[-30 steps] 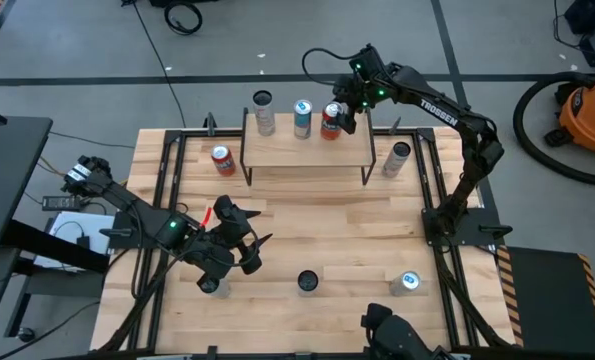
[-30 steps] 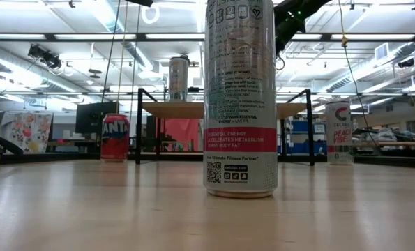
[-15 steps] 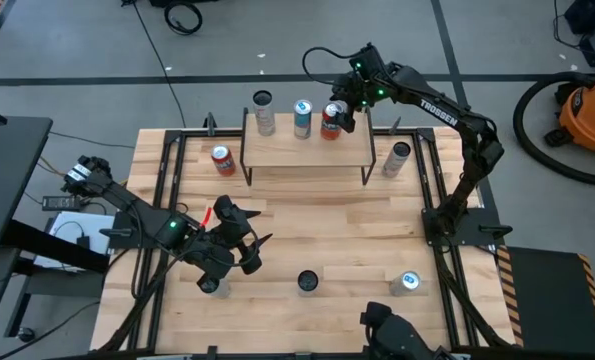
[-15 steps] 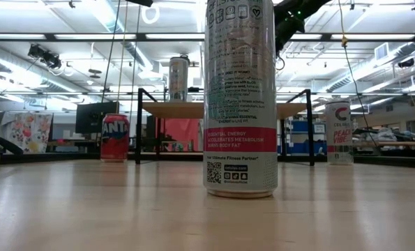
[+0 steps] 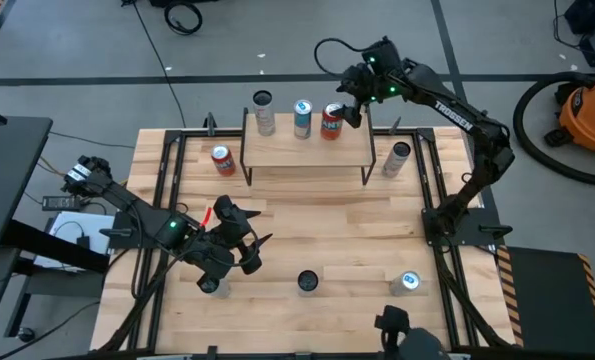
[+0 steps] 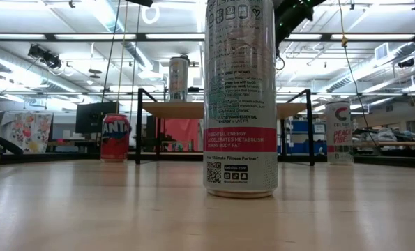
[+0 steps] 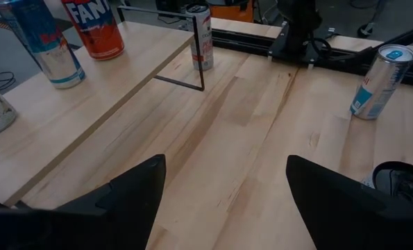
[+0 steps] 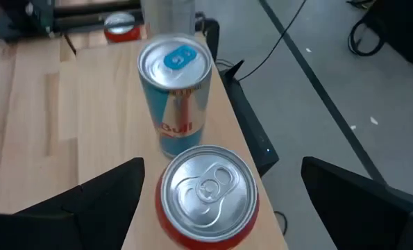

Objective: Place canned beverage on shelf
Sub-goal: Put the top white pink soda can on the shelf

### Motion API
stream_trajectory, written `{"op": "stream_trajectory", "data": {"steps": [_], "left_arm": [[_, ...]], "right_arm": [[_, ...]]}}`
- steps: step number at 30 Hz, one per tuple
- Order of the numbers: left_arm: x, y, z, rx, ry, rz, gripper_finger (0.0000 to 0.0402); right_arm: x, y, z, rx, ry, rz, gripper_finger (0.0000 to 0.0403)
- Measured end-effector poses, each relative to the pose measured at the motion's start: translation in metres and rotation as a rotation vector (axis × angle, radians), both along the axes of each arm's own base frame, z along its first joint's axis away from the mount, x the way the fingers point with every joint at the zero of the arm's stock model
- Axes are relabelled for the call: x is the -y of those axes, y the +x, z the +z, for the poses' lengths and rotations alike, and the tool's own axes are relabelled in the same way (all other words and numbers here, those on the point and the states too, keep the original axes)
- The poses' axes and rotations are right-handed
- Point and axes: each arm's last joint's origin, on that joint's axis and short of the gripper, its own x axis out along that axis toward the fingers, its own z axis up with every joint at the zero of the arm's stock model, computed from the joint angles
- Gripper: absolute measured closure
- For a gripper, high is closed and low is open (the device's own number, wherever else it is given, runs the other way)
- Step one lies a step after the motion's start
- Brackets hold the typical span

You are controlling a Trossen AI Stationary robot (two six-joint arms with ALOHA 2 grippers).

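Light-wood tabletop [image 5: 307, 225] carries, along its near edge, three upright cans: a dark-topped one [image 5: 307, 282] at centre, a blue-tabbed silver one [image 5: 409, 281] toward the right, and one [image 5: 208, 285] partly hidden under the left tool [image 5: 239, 240]. Left tool hovers high above the near-left tabletop, its dark fingers [image 7: 133, 191] spread wide with nothing between them.

Farther back, a red soda can [image 5: 222, 159] stands on the tabletop just left of the small raised light-wood shelf on thin black legs [image 5: 307, 150]; a white slim can [image 5: 398, 158] stands to its right.

On the shelf's far edge stand three cans in a row: silver [image 5: 265, 112], blue-and-silver [image 5: 302, 117], and a red canned beverage [image 5: 331, 121].

Right tool [image 5: 353, 100] hangs above and just beyond the red canned beverage, fingers [image 8: 88, 201] parted on either side of its top, gripping nothing.
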Motion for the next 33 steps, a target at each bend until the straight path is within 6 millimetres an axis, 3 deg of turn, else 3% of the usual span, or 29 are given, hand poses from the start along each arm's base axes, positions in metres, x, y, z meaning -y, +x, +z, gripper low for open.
{"op": "stream_trajectory", "data": {"steps": [20, 33], "left_arm": [[0.000, 0.000, 0.000, 0.000, 0.000, 0.000, 0.0091], [0.000, 0.000, 0.000, 0.000, 0.000, 0.000, 0.0091]], "right_arm": [[-0.034, -0.037, 0.023, -0.082, 0.078, -0.207, 0.0009], [-0.052, -0.066, 0.027, -0.229, 0.104, -0.481, 0.0009]]}}
